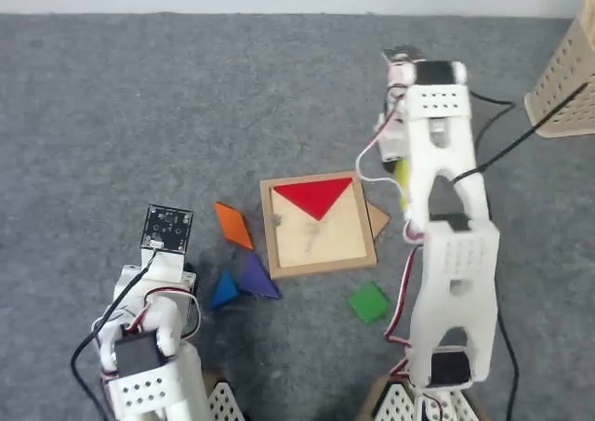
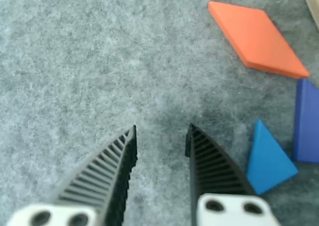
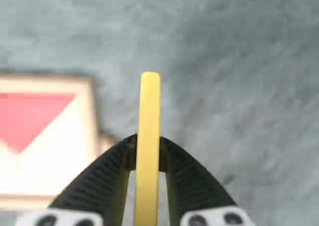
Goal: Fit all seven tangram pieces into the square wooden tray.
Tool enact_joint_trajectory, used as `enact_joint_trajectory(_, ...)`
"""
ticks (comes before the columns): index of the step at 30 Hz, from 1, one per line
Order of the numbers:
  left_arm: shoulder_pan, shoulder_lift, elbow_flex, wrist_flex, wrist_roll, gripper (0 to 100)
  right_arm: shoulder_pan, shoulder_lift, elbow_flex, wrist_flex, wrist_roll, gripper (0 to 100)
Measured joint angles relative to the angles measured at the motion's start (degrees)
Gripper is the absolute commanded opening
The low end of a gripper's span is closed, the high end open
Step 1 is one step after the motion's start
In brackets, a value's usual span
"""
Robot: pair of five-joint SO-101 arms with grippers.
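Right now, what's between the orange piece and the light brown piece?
The wooden tray, with the red triangle inside it, as the high view shows.

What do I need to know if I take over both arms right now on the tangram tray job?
Left gripper: open and empty, over bare carpet near the orange parallelogram and the blue triangle.
Right gripper: shut on the yellow piece, held edge-on beside the tray.
Done: the red triangle lies in the tray, the one piece placed.
Left: six pieces. These are the yellow piece, orange parallelogram, blue triangle, purple triangle, green square and the brown piece, which lies against the tray's rim on the right arm's side.
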Motion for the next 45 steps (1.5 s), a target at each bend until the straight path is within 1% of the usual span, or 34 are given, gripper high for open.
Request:
enact_joint_trajectory(3, 0.0, 0.0, 0.0, 0.0, 0.0, 15, -5.54, -6.51, 6.42, -0.62, -3.6, 0.6)
enact_joint_trajectory(5, 0.0, 0.0, 0.0, 0.0, 0.0, 15, -10.02, -8.18, 8.88, -1.58, -6.77, 0.6)
enact_joint_trajectory(9, 0.0, 0.0, 0.0, 0.0, 0.0, 15, -18.81, -8.18, 9.76, -5.98, -12.66, 0.6)
enact_joint_trajectory(11, 0.0, 0.0, 0.0, 0.0, 0.0, 15, -22.86, -7.56, 9.76, -8.26, -14.24, 0.6)
enact_joint_trajectory(15, 0.0, 0.0, 0.0, 0.0, 0.0, 15, -27.96, -4.22, 9.85, -11.87, -16.88, 0.6)
enact_joint_trajectory(21, 0.0, 0.0, 0.0, 0.0, 0.0, 15, -28.84, -1.93, 9.85, -12.75, -20.22, 0.6)
enact_joint_trajectory(26, 0.0, 0.0, 0.0, 0.0, 0.0, 15, -30.42, -1.93, 10.2, -12.75, -21.01, 0.6)
enact_joint_trajectory(29, 0.0, 0.0, 0.0, 0.0, 0.0, 15, -31.3, -1.93, 13.98, -14.68, -21.01, 0.6)
enact_joint_trajectory(33, 0.0, 0.0, 0.0, 0.0, 0.0, 15, -31.47, -6.15, 23.3, -20.48, -21.01, 0.6)
enact_joint_trajectory(40, 0.0, 0.0, 0.0, 0.0, 0.0, 15, -31.56, -24.44, 45.36, -36.84, -21.01, 0.6)
enact_joint_trajectory(45, 0.0, 0.0, 0.0, 0.0, 0.0, 15, -31.65, -26.2, 48.88, -42.29, -21.19, 0.6)
